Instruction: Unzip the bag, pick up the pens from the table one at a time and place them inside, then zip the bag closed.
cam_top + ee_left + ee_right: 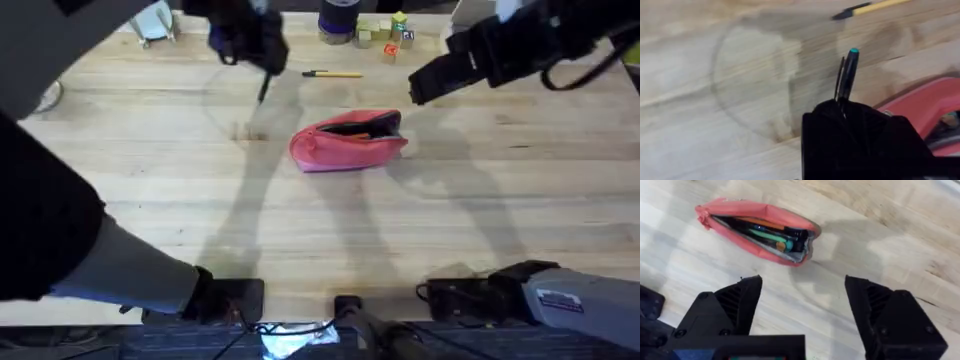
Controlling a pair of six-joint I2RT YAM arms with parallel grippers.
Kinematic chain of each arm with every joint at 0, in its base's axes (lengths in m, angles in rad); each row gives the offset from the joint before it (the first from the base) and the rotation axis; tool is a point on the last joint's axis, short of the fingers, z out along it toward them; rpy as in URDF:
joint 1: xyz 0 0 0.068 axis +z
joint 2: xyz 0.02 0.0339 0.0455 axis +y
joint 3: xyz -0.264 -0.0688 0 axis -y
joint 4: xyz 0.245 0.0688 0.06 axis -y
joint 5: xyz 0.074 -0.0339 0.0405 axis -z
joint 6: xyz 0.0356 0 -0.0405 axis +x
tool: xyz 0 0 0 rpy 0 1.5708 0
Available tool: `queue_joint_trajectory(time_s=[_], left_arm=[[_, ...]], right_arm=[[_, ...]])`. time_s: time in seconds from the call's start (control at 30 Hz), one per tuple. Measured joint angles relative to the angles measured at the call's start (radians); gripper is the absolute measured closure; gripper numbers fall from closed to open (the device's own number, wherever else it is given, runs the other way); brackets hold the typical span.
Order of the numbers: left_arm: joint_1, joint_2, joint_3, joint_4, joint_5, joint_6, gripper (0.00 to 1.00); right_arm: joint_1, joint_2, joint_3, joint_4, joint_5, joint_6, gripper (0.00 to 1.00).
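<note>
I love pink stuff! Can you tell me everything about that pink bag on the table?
The bag is a long, soft pink pouch that looks like fabric. Its zip is open along the top, showing several pens inside, with orange, green and black parts visible. It lies on its side near the middle of the wooden table. Neither pincer touches it; only the table does.

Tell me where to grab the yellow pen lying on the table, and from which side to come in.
Grip the yellow pen at mid-barrel, coming straight down from above with the claw's fingers closing across its width. It lies flat on the table, clear of the pink bag, so either side of the barrel looks free. The right claw is open; the left claw already holds a dark pen.
</note>
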Motion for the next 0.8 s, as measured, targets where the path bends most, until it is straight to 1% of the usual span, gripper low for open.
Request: queue_joint_trajectory(time_s=[0.13, 0.23, 0.57, 0.7, 0.8], left_arm=[[-0.077, -0.005, 0.019, 0.028, 0.003, 0.021, 0.958], [-0.123, -0.006, 0.020, 0.050, 0.010, 0.036, 0.958], [-0.279, -0.006, 0.020, 0.083, 0.147, 0.120, 0.958], [-0.329, -0.006, 0.020, 0.083, 0.208, 0.188, 0.958], [-0.363, -0.006, 0.020, 0.083, 0.232, 0.255, 0.958]], right_arm=[[0.000, -0.055, 0.000, -0.024, 0.001, 0.000, 0.006], [0.000, -0.104, 0.000, -0.046, 0.004, -0.011, 0.006], [0.000, -0.238, 0.000, -0.056, 0.008, -0.053, 0.006], [0.000, -0.255, 0.000, -0.057, 0.008, -0.062, 0.006], [0.000, -0.254, 0.000, -0.057, 0.008, -0.065, 0.006]])
